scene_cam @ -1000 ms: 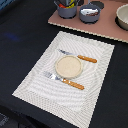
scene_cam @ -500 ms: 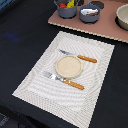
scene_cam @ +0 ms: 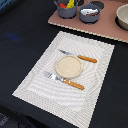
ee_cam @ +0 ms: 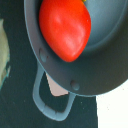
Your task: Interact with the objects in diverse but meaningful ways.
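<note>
In the wrist view a red tomato [ee_cam: 65, 27] lies inside a grey pot [ee_cam: 102, 65], whose loop handle [ee_cam: 51, 101] sticks out over a dark surface. A sliver of something yellow [ee_cam: 84, 1] shows beside the tomato. In the exterior view that grey pot [scene_cam: 66, 10] stands at the back with the red tomato [scene_cam: 62, 5] and a yellow piece [scene_cam: 71, 3] in it. Beside it, a second grey pot [scene_cam: 89, 14] holds something white [scene_cam: 90, 10]. No finger of my gripper shows in either view, and the arm is out of the exterior view.
Both pots stand on a pinkish board [scene_cam: 100, 27] with a pale bowl [scene_cam: 123, 17] at the exterior view's right. Nearer, a striped placemat [scene_cam: 65, 95] carries a round beige plate [scene_cam: 68, 66], a knife [scene_cam: 80, 57] and a fork [scene_cam: 64, 81] with orange handles.
</note>
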